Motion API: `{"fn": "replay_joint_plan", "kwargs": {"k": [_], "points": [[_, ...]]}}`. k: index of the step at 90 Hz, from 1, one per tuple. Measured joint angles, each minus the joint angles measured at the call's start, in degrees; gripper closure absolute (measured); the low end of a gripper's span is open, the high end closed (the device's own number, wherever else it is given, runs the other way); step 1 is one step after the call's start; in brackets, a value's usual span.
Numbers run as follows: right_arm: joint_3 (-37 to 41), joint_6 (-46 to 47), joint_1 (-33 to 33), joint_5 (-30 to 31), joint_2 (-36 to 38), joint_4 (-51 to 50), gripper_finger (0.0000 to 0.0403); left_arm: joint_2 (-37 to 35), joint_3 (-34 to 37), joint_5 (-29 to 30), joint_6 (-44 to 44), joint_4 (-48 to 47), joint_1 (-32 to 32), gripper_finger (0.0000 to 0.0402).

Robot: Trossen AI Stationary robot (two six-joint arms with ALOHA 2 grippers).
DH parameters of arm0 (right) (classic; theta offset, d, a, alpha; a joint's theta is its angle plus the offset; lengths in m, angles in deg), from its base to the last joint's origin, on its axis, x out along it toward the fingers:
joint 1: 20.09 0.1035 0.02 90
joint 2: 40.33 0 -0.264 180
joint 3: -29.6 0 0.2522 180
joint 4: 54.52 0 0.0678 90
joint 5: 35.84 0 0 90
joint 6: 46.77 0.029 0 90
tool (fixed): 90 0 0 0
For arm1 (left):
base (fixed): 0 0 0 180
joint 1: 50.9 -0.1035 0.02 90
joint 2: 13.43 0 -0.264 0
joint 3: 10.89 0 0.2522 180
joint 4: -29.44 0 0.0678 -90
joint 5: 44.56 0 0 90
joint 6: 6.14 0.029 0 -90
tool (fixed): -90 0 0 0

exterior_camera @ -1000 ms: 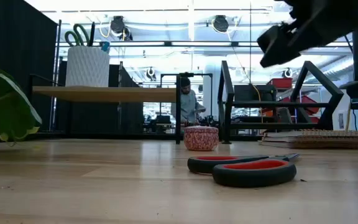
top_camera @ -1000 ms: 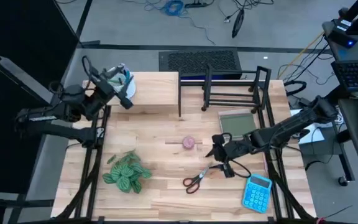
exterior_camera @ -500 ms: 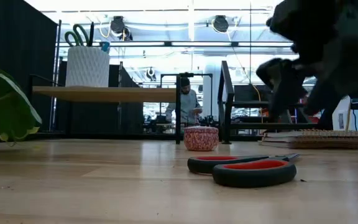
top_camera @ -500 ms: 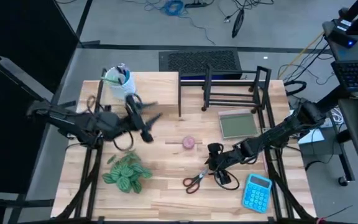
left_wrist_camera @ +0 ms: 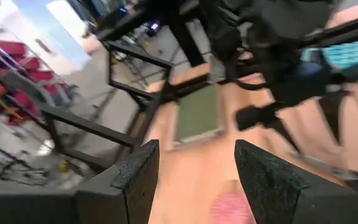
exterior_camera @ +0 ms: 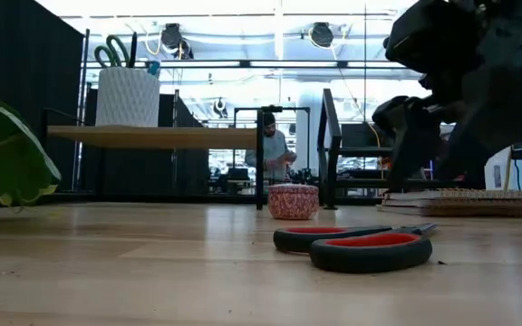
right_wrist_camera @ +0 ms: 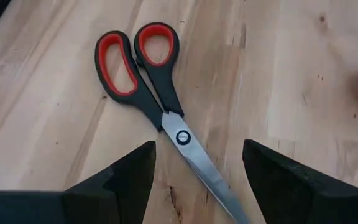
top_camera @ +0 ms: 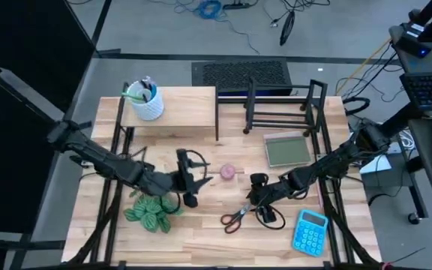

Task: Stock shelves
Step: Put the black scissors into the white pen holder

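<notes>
one scissors (top_camera: 236, 217), one calculator (top_camera: 310, 232), one plant (top_camera: 152, 208), two shelves (top_camera: 172, 112), one notebook (top_camera: 287, 151)

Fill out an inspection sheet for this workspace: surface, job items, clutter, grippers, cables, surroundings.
Surface: wooden table, bare between items.
Job's things: pale-wood shelf holds a white cup; black wire rack holds nothing.
Clutter: scissors, pink lidded pot, plant, calculator, notebook.
Grippers: left gripper open, near the pot; right gripper open above the scissors.
Cables: loose on the floor behind.
Surroundings: a person in the room beyond.
</notes>
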Motion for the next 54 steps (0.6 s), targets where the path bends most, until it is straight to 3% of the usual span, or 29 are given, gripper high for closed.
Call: {"fn": "replay_joint_plan", "kwargs": {"k": [21, 54], "points": [[0.00, 0.48, 1.47, 0.13, 0.00, 0.07, 0.0179, 4.00, 0.02, -0.47, -6.77, 0.02, 1.65, 0.0205], [0.00, 1.47, 4.32, 0.58, 0.00, 2.27, 0.0179, 10.18, 0.02, -6.00, -12.13, 0.05, 4.04, 0.0205]]}}
